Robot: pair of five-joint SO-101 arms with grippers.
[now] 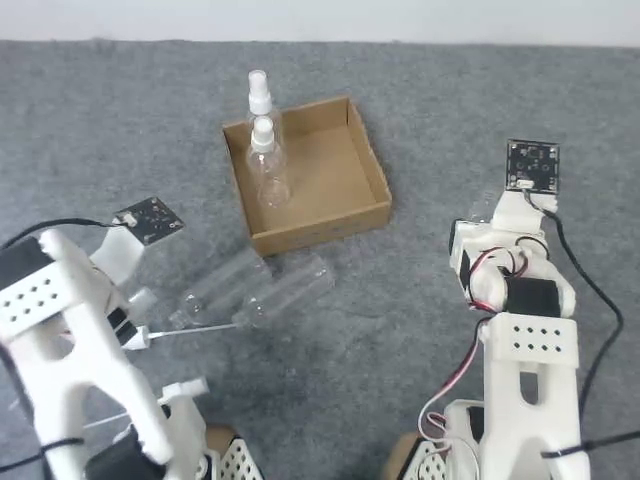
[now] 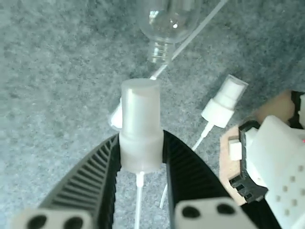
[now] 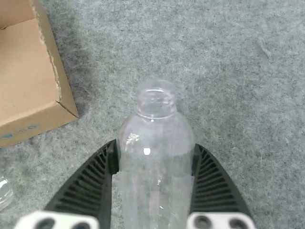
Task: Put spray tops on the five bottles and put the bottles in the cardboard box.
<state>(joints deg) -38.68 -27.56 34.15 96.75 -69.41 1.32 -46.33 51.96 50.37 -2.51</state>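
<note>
On grey carpet point(image 1: 450, 100), the left end effector point(image 2: 140, 138) clamps a spray top point(image 2: 139, 119), the right end effector point(image 3: 155, 149) an uncapped bottle point(image 3: 153, 114).

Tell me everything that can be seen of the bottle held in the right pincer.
The bottle is clear, plastic by its look, with a round shoulder and a short neck. Its mouth is open, with no spray top on it, and it looks empty. The right pincer grips its body, a black ribbed jaw pressed on each side, the neck pointing away from the wrist. Grey carpet lies behind it. A corner of the box is near, apart from it.
</note>
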